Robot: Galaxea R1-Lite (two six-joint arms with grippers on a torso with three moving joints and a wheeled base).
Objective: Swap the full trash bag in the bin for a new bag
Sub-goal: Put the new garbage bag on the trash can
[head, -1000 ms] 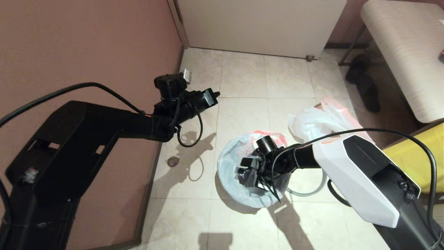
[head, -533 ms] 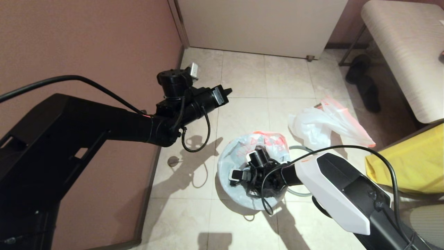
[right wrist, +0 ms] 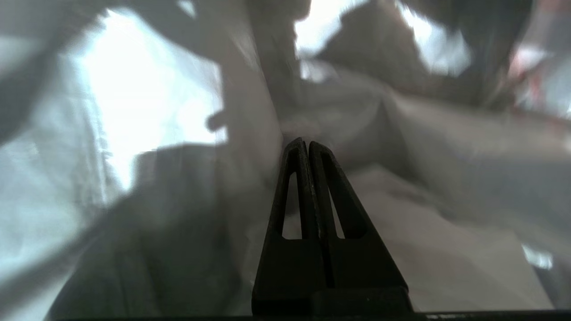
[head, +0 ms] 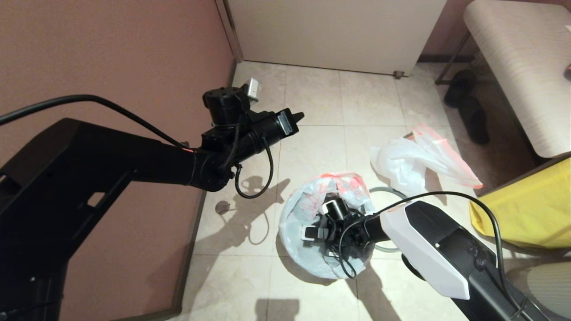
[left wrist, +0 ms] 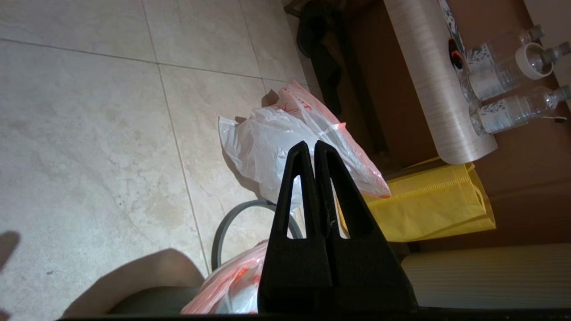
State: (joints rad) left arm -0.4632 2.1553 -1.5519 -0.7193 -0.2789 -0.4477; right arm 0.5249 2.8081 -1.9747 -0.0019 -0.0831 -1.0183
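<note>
- The new bag (head: 308, 214), white with red print, is sitting in the bin, its mouth facing up and its plastic draping over the bin's rim all around, so the bin itself is mostly hidden; a dark bit of it is showing at the lower edge of the left wrist view (left wrist: 147, 307).
- The right gripper (head: 312, 232) is reaching down inside that bag, fingers pressed together with nothing clamped between them; the right wrist view is showing only crumpled white plastic around the closed tips (right wrist: 304, 145).
- The grey ring (head: 386, 196) is lying flat on the floor, just beside the bin on the robot's right, partly under the right arm.
- The full trash bag (head: 412, 160) is lying on its side on the tiles beyond the ring, well apart from the bin, its long axis running towards the far right and its pink-red handles (head: 439, 142) pointing that way.
- The left gripper (head: 299, 117) is hanging in the air above the floor to the left of the bin, closed and empty, pointing towards the full trash bag.
- A yellow bag (head: 531, 209) is standing to the right, next to a padded bench (head: 517, 67).
- Dark shoes (head: 468, 107) are lying under the bench, and water bottles (left wrist: 513, 93) are resting on it.
- A white door (head: 334, 31) is closing off the far side, and a brown wall (head: 111, 53) is running along the left.
</note>
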